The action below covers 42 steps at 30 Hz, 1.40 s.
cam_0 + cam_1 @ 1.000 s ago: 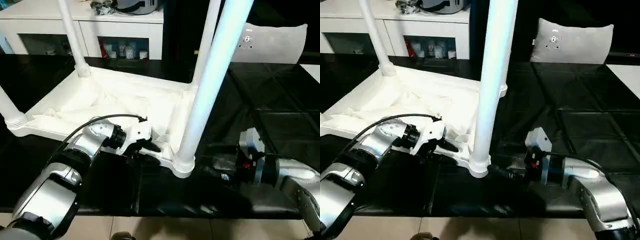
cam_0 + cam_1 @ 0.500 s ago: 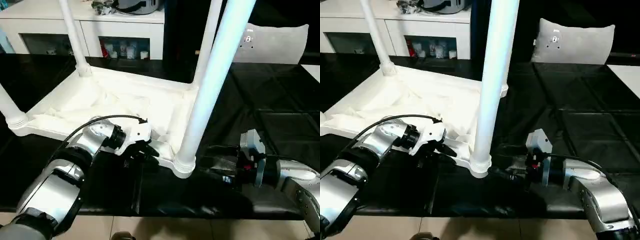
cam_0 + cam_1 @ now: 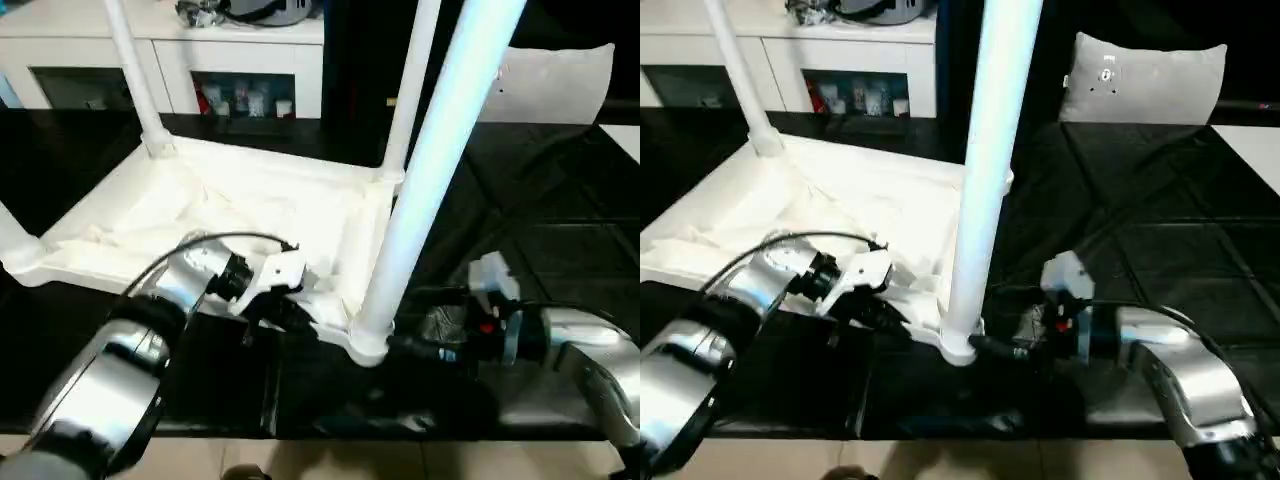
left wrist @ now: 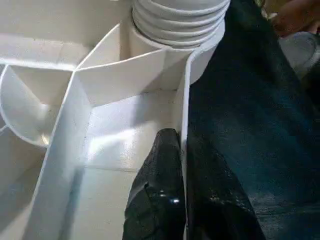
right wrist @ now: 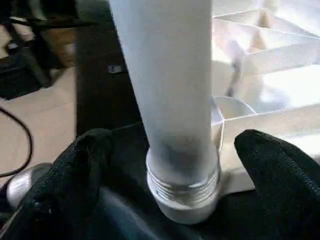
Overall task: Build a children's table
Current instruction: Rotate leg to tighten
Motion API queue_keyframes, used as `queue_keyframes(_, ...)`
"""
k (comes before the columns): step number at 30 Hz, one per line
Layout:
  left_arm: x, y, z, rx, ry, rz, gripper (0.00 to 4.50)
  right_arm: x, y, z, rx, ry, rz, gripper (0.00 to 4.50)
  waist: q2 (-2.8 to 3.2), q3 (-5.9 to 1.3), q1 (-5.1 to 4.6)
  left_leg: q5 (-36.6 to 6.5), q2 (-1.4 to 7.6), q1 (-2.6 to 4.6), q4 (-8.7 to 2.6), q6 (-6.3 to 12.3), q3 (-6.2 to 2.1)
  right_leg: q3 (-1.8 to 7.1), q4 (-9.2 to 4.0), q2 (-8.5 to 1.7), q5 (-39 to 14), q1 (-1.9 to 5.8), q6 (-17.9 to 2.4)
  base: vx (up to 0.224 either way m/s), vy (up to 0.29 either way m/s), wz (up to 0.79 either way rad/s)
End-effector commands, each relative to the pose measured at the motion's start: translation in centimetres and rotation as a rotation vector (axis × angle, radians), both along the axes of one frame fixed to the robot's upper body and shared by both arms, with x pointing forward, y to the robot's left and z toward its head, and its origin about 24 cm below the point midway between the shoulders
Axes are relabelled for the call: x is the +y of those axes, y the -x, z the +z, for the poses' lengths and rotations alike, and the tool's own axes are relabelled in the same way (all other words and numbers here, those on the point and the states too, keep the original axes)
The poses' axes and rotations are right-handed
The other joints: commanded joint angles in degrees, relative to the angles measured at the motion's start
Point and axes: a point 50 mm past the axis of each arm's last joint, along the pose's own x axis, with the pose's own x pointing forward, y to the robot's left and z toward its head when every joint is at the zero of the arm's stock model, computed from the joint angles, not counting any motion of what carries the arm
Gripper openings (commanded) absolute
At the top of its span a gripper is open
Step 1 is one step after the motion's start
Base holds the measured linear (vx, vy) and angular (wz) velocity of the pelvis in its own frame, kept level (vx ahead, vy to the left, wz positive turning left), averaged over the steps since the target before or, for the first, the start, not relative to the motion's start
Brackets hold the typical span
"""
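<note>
The tabletop (image 3: 250,215) lies underside up on the black worktop (image 3: 560,220), legs standing in its corner sockets. Our left pincer (image 4: 184,200) is clamped on the tabletop's near rim wall. Our right pincer (image 5: 170,170) stands wide apart around the nearest leg (image 3: 990,170), just above its socket.

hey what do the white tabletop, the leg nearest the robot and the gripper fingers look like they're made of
Tabletop: looks like moulded white plastic, semi-gloss; thin ribs and a rounded corner socket show in the left wrist view.
Nearest leg: seemingly smooth white plastic tube, with ridged rings at its base.
Fingers: black, matte, slightly textured; probably rubber or soft plastic, hard to tell which.
</note>
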Motion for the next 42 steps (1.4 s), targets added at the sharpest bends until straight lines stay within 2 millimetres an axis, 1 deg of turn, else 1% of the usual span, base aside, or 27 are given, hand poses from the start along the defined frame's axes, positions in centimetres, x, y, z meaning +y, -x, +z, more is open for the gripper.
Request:
queue_keyframes(1,-0.7,0.9,-0.6,0.026,0.052,-0.032,0.0,-0.2,-0.5,0.3,-0.019,0.017,0.028,4.32,-0.78,-3.97,0.21,-6.3,1.02,-0.15,-3.36,3.22,0.31,2.5,-4.49,-4.44,-8.3,3.74,-11.9,0.0,0.0,0.0)
queue_keyframes(3,-0.8,1.1,-0.7,0.01,0.054,-0.041,0.0,-0.2,-0.7,0.3,-0.011,0.013,0.043,4.1,-0.7,-3.75,0.22,-7.7,1.05,-0.03,-3.5,2.96,0.38,2.54,-4.99,-4.54,-12.6,3.57,-10.8,0.0,0.0,0.0)
queue_keyframes(4,-0.9,1.2,-0.7,0.006,0.054,-0.047,0.0,-0.1,-0.8,0.2,-0.003,0.018,0.057,4.01,-0.64,-3.84,0.3,-8.1,1.08,0.12,-3.49,2.74,0.35,2.54,-5.09,-4.6,-14.3,3.53,-10.2,0.0,0.0,0.0)
queue_keyframes(5,-0.9,1.3,-0.6,0.004,0.054,-0.049,0.0,-0.1,-0.9,0.2,0.002,0.022,0.068,4.01,-0.64,-3.85,0.24,-8.1,1.13,0.11,-3.54,2.68,0.33,2.54,-5.05,-4.59,-14.7,3.52,-10.1,0.0,0.0,0.0)
queue_keyframes(7,-0.9,1.5,-0.5,-0.002,0.056,-0.049,0.0,0.1,-1.1,0.0,0.015,0.027,0.093,3.77,-0.57,-3.74,0.18,-8.2,1.13,0.06,-3.63,2.69,0.32,2.53,-5.19,-4.51,-15.4,3.43,-9.7,0.0,0.0,0.0)
queue_keyframes(8,-0.9,1.5,-0.4,-0.008,0.054,-0.046,0.0,0.2,-1.3,-0.2,0.021,0.027,0.106,3.67,-1.05,-3.91,0.26,-7.3,1.16,0.08,-3.62,2.81,0.3,2.51,-4.92,-4.59,-15.2,3.44,-9.5,0.0,0.0,0.0)
queue_keyframes(9,-0.9,1.5,-0.4,-0.008,0.053,-0.045,0.0,0.3,-1.3,-0.2,0.023,0.025,0.11,3.58,-1.0,-3.9,0.16,-7.2,1.22,0.02,-3.62,2.94,0.34,2.54,-4.95,-4.6,-14.9,3.36,-9.5,0.0,0.0,0.0)
queue_keyframes(10,-0.9,1.5,-0.4,-0.009,0.052,-0.044,0.0,0.5,-1.4,-0.2,0.029,0.018,0.123,3.5,-1.15,-3.94,0.11,-7.0,1.16,0.03,-3.58,3.02,0.38,2.51,-4.93,-4.53,-14.6,3.36,-9.6,0.0,0.0,0.0)
queue_keyframes(12,-0.8,1.6,-0.4,-0.01,0.046,-0.043,0.0,0.9,-1.5,-0.3,0.04,0.004,0.152,3.43,-0.98,-4.11,0.18,-6.0,1.17,-0.08,-3.48,3.33,0.36,2.56,-4.62,-4.47,-12.1,3.38,-9.9,0.0,0.0,0.0)
queue_keyframes(14,-0.7,1.6,-0.4,-0.011,0.04,-0.044,0.0,1.2,-1.7,-0.4,0.043,0.0,0.169,3.13,-0.9,-4.15,0.18,-5.5,1.16,-0.15,-3.42,3.58,0.4,2.52,-4.49,-4.42,-10.5,3.31,-10.5,0.0,0.0,0.0)
queue_keyframes(17,-0.7,1.6,-0.3,-0.012,0.035,-0.043,0.0,1.5,-2.0,-0.5,0.038,-0.002,0.167,3.02,-0.91,-4.19,0.17,-5.5,1.16,-0.14,-3.39,3.56,0.42,2.51,-4.35,-4.41,-9.5,3.26,-10.9,0.0,0.0,0.0)
queue_keyframes(18,-0.7,1.6,-0.2,-0.012,0.034,-0.042,0.0,1.6,-2.1,-0.5,0.037,-0.004,0.168,2.94,-0.87,-4.18,0.15,-5.6,1.1,-0.19,-3.39,3.55,0.45,2.49,-4.37,-4.38,-9.5,3.31,-10.9,0.0,0.0,0.0)
queue_keyframes(19,-0.7,1.6,-0.2,-0.012,0.033,-0.042,0.0,1.7,-2.1,-0.6,0.037,-0.007,0.169,2.74,-0.86,-4.15,0.14,-5.6,1.09,-0.2,-3.42,3.51,0.43,2.49,-4.4,-4.38,-9.7,3.3,-10.9,0.0,0.0,0.0)
queue_keyframes(20,-0.7,1.6,-0.2,-0.012,0.031,-0.041,0.0,1.9,-2.2,-0.6,0.038,-0.013,0.177,2.67,-0.74,-4.05,0.11,-6.5,1.07,-0.15,-3.49,3.22,0.43,2.47,-4.64,-4.4,-11.3,3.28,-10.6,0.0,0.0,0.0)
queue_keyframes(23,-0.6,1.6,-0.1,-0.012,0.027,-0.037,0.0,2.0,-2.1,-0.7,0.047,-0.019,0.19,2.61,-0.79,-4.0,0.05,-7.1,1.08,-0.14,-3.58,2.92,0.39,2.49,-4.82,-4.46,-13.0,3.33,-9.9,0.0,0.0,0.0)
queue_keyframes(25,-0.5,1.6,-0.1,-0.012,0.023,-0.033,0.0,2.1,-2.0,-0.8,0.055,-0.024,0.199,2.37,-0.76,-4.0,0.01,-7.1,1.11,-0.1,-3.6,2.87,0.38,2.52,-4.84,-4.44,-13.2,3.26,-9.8,0.0,0.0,0.0)
queue_keyframes(26,-0.5,1.5,-0.2,-0.007,0.019,-0.018,0.0,2.1,-1.9,-0.9,0.062,-0.027,0.204,2.27,-0.61,-4.07,0.04,-6.7,1.12,-0.13,-3.58,2.89,0.35,2.54,-4.71,-4.39,-12.3,3.26,-10.0,0.0,0.0,0.0)
queue_keyframes(29,-0.4,1.2,-0.3,-0.006,0.01,0.038,0.0,2.2,-1.6,-1.0,0.076,-0.046,0.206,2.11,-0.6,-4.05,-0.03,-6.8,1.08,-0.11,-3.57,2.87,0.4,2.52,-4.74,-4.35,-11.7,3.26,-10.3,0.0,0.0,0.0)
queue_keyframes(31,-0.4,1.1,-0.4,-0.007,0.006,0.074,0.0,2.3,-1.4,-1.1,0.084,-0.057,0.206,2.05,-0.59,-3.94,-0.04,-7.4,1.1,-0.04,-3.63,2.76,0.42,2.53,-4.85,-4.34,-12.6,3.21,-10.2,0.0,0.0,0.0)
queue_keyframes(32,-0.4,0.9,-0.5,-0.008,0.002,0.112,0.0,2.5,-1.1,-1.1,0.092,-0.068,0.205,2.04,-0.67,-3.83,0.0,-7.9,1.09,0.0,-3.71,2.66,0.4,2.53,-5.07,-4.37,-14.2,3.18,-9.9,0.0,0.0,0.0)
queue_keyframes(34,-0.4,0.9,-0.5,-0.008,0.002,0.113,0.0,2.5,-1.1,-1.1,0.093,-0.068,0.205,2.03,-0.68,-3.8,-0.01,-8.2,1.06,0.08,-3.74,2.58,0.35,2.51,-5.2,-4.42,-15.4,3.17,-9.6,0.0,0.0,0.0)
queue_keyframes(36,-1.5,0.7,-0.1,-0.007,0.08,0.247,0.0,3.0,-1.8,-2.5,0.027,-0.031,-0.028,2.02,-0.62,-3.7,-0.33,-8.6,1.25,0.01,-3.98,1.57,0.25,2.63,-5.13,-4.61,-16.3,3.07,-9.3,0.0,0.0,0.0)
queue_keyframes(37,-1.8,0.6,0.0,-0.005,0.096,0.282,0.0,3.1,-2.0,-2.8,0.013,-0.022,-0.089,2.02,-0.6,-3.67,-0.4,-8.8,1.26,-0.04,-4.04,1.05,0.17,2.59,-5.04,-4.64,-16.5,3.02,-9.2,0.0,0.0,0.0)
queue_keyframes(38,-2.4,0.5,0.2,-0.003,0.125,0.361,0.0,3.3,-2.5,-3.3,-0.005,-0.009,-0.205,2.01,-0.93,-3.54,-0.95,-9.1,0.66,-0.16,-4.18,0.62,0.14,2.3,-5.53,-4.49,-19.3,3.33,-8.0,0.0,0.0,0.0)
queue_keyframes(39,-2.7,0.4,0.2,-0.003,0.135,0.392,0.0,3.4,-2.6,-3.4,-0.007,-0.007,-0.244,1.99,-0.87,-3.59,-1.64,-8.5,0.61,-0.34,-4.27,-0.06,0.08,2.24,-5.39,-4.27,-19.6,3.38,-7.5,0.0,0.0,0.0)
queue_keyframes(41,-3.4,0.4,0.3,0.004,0.158,0.447,0.0,3.8,-3.2,-3.5,-0.013,-0.018,-0.339,1.96,-0.9,-3.57,-2.4,-9.1,0.34,0.0,-4.06,0.36,0.18,2.29,-5.87,-4.18,-21.1,3.16,-7.1,0.0,0.0,0.0)
queue_keyframes(42,-3.7,0.3,0.3,0.004,0.169,0.476,0.0,4.0,-3.4,-3.5,-0.015,-0.025,-0.379,1.96,-0.92,-3.5,-2.76,-8.7,0.18,-0.22,-3.99,0.93,0.26,2.34,-5.97,-4.03,-21.2,3.19,-6.9,0.0,0.0,0.0)
